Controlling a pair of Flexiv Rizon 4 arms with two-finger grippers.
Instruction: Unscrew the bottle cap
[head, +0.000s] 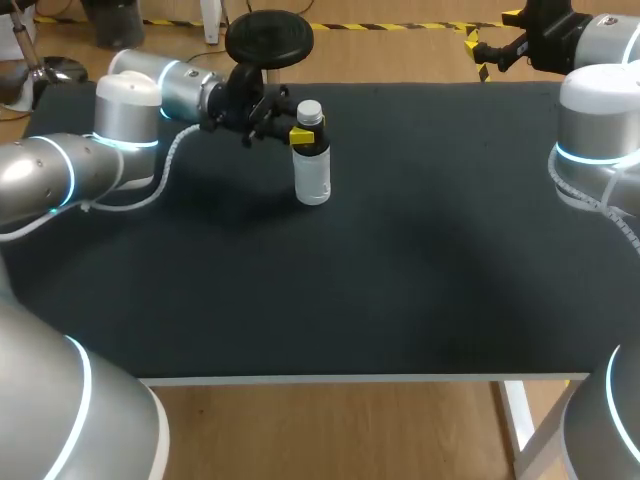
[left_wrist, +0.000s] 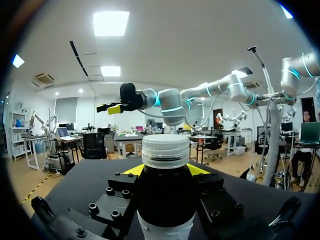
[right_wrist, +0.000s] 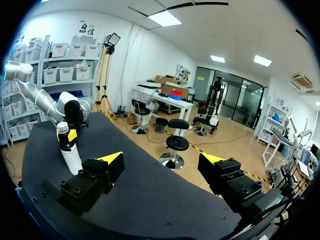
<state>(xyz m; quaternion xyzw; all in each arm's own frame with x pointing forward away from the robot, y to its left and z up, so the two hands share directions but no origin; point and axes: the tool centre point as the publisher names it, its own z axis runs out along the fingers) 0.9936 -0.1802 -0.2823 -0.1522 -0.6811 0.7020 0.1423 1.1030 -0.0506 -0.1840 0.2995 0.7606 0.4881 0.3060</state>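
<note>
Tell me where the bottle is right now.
In the head view the bottle stands upright near the middle of the table, its upper body gripped from both sides by the left end effector.

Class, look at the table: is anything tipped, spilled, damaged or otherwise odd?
Nothing stands out. The bottle stands upright on the table, its white cap on, no spill around it. The left gripper holds it just below the cap; the right gripper is open, well clear.
</note>
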